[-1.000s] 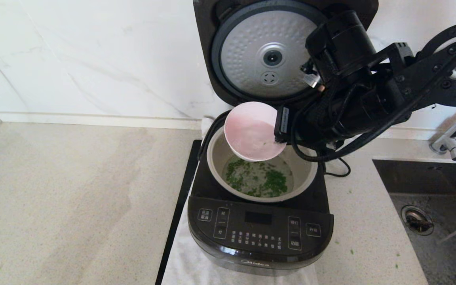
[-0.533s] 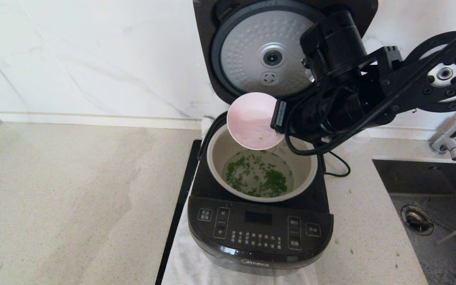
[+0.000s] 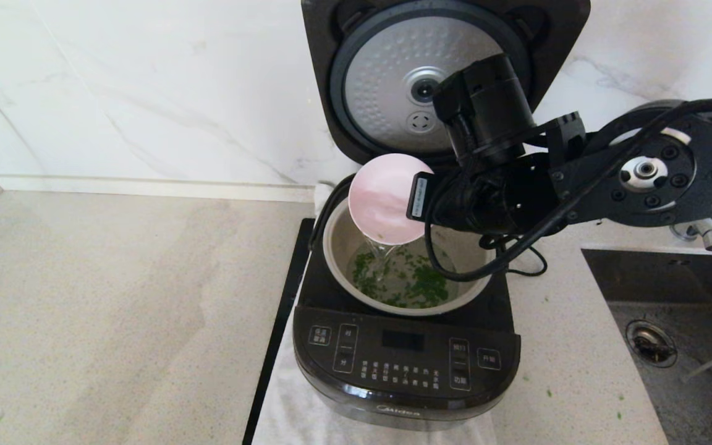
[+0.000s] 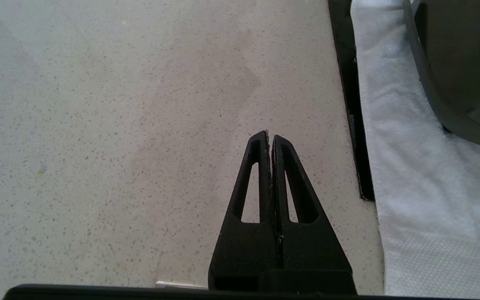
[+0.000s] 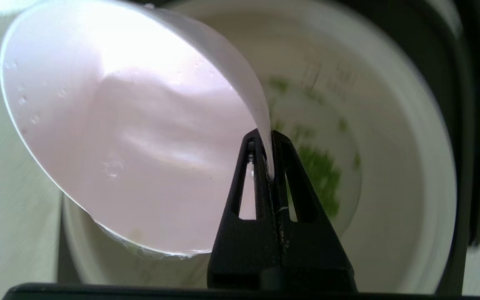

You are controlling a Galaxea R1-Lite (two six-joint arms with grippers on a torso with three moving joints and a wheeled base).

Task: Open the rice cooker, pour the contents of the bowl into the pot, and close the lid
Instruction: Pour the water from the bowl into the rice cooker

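Bowl [image 3: 385, 198] emptying is the step in hand. From the head view, the right gripper [image 3: 416, 196] is clamping the bowl's rim at 3 o'clock and tipping it steeply over the pot [image 3: 473, 259]; a thin stream is running off the low edge at 6 o'clock onto the greens [image 3: 421, 285]. The lid [image 3: 393, 86] is standing open at 12 o'clock. To finish cleanly, the low rim should probably be kept inside the pot's rim until dripping stops. The rice cooker [image 3: 405, 364] is sitting on a white towel [image 3: 288, 402] on a speckled counter [image 3: 115, 296], with a sink [image 3: 677, 334] at 3 o'clock.

In the left wrist view, the left gripper [image 4: 271, 139] is hanging closed and empty above the counter.

In the right wrist view, the pinched fingers [image 5: 283, 175] are gripping the rim, and droplets are clinging inside the bowl.
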